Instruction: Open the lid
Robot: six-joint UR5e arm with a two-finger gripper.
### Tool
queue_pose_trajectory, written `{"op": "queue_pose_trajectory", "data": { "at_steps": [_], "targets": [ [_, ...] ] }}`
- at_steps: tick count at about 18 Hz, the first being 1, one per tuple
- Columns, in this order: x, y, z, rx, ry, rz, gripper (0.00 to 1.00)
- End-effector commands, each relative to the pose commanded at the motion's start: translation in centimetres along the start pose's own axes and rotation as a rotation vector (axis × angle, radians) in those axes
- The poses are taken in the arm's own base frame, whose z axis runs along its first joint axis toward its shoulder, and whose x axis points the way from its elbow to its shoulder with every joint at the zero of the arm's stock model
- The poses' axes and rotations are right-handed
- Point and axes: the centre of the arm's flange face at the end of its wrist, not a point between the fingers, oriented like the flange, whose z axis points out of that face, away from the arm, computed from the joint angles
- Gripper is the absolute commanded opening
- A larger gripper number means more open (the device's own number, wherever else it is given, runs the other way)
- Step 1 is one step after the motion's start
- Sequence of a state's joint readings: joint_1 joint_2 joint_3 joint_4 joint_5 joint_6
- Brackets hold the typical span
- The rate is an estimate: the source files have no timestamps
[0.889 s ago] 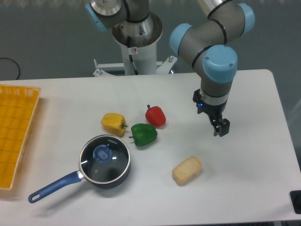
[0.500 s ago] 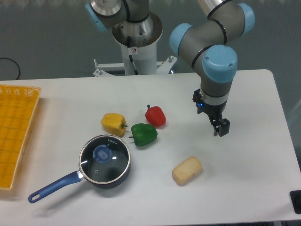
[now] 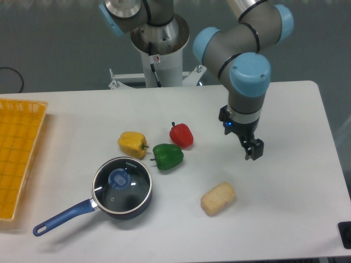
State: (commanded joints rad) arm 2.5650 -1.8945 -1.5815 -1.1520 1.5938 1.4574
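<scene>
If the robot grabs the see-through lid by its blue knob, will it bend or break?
The lid looks like glass with a metal rim, so it is probably stiff, not bendy. Glass could crack if dropped. It lies flat on the pot, so lifting it by its knob should keep it steady.

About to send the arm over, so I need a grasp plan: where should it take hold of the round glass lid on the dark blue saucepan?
Grip the blue centre knob of the round glass lid, coming straight down from above. The lid lies flat and its rim sits flush on the saucepan.
</scene>
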Motion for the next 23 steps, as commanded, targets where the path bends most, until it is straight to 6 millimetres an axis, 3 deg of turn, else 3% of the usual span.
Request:
{"op": "queue_pose_trajectory", "data": {
  "at_steps": [9, 13, 17, 23],
  "targets": [
    [3.1, -7.7, -0.3, 0.012, -0.001, -0.025, 1.0],
    [5.2, -11.0, -0.4, 0.014, 0.008, 0.004, 1.0],
    [7.9, -15.9, -0.4, 0.016, 0.008, 0.007, 1.0],
    [10.2, -20.3, -0.4, 0.016, 0.006, 0.079, 1.0]
  ]
}}
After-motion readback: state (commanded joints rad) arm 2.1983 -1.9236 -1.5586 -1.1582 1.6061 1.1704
